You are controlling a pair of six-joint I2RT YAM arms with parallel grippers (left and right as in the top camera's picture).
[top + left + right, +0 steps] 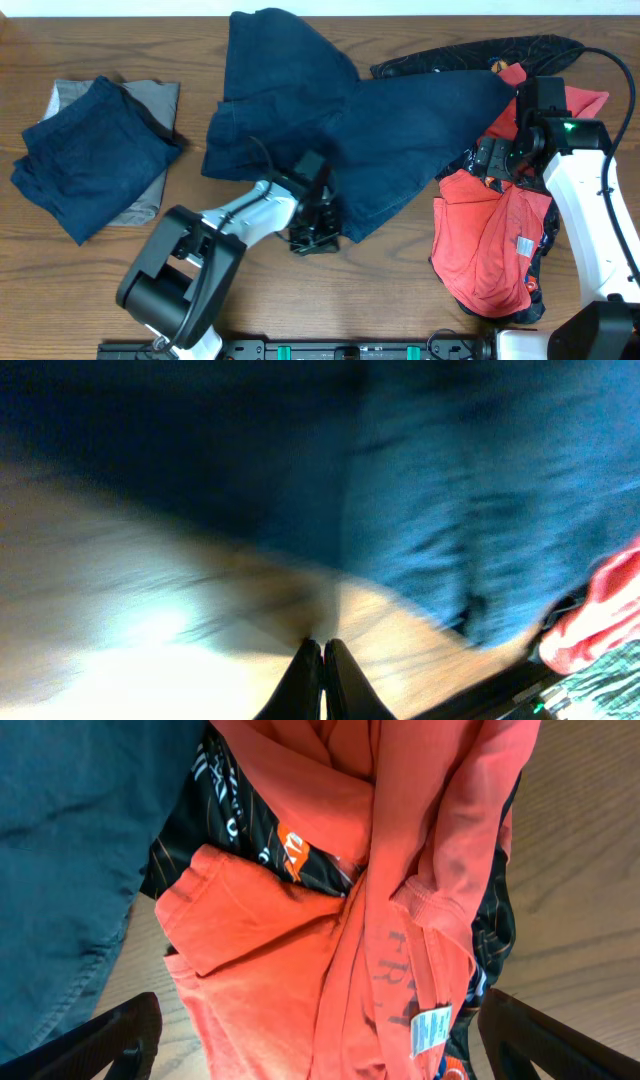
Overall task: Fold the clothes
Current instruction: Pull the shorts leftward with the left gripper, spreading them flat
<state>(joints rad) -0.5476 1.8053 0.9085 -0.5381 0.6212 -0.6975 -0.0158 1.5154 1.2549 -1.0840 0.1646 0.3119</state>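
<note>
A large dark blue garment (330,120) lies spread across the middle of the table; it also shows in the left wrist view (470,480) and the right wrist view (70,840). My left gripper (318,238) is shut and empty at its near edge, fingertips together (323,645) over bare wood. A red-orange garment (490,240) lies in a heap at the right on a black patterned one (470,55). My right gripper (505,160) hovers open above the red garment (330,970), fingers wide apart, holding nothing.
A folded dark blue garment (85,160) sits on a folded grey one (150,100) at the far left. The wooden table (100,40) runs to the near edge, where a black rail (330,350) lies.
</note>
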